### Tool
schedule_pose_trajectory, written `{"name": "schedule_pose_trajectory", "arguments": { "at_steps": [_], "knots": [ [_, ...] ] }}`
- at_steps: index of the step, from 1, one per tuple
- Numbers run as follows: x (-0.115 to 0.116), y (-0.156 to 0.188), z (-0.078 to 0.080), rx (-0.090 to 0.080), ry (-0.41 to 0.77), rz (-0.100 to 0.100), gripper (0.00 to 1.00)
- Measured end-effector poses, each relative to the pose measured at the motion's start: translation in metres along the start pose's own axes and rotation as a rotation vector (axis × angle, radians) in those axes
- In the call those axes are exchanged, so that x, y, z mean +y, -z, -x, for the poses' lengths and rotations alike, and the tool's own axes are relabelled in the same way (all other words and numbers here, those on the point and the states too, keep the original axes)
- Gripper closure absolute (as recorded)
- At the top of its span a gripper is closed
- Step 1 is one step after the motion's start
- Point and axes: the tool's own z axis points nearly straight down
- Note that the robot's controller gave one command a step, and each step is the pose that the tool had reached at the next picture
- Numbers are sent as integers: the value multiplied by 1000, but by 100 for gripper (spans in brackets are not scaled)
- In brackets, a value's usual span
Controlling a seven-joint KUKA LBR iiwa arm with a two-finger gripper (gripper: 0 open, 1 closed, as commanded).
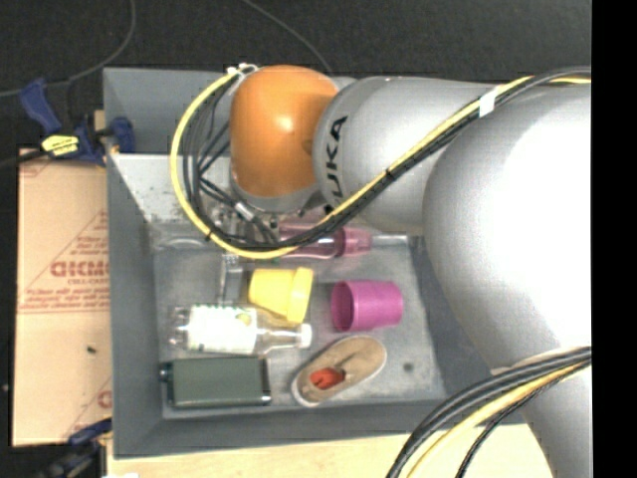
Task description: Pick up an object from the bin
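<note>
The jaws, whose spread I cannot tell beneath the orange wrist cover (284, 127), hang at ten o'clock of the yellow cup (281, 295) in the middle of the bin (131, 267), so centring over its body before descending seems wise.

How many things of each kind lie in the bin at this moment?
Cups: 2, a yellow cup and a magenta cup
Bottles: 2, a clear bottle lying down and a pink bottle, partly hidden at the back
Boxes: 1, a dark flat box
Other: 1, a tan oval thing with a red piece on it
Total: 6
</note>
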Motion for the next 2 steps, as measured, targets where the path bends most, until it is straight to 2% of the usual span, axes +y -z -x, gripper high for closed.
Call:
{"name": "schedule_pose_trajectory", "arguments": {
  "at_steps": [1,2],
  "knots": [
    [-1,5,2,-7,-4,1,0],
    [-15,-10,-72,-1,65,0,0]
  ]
}}
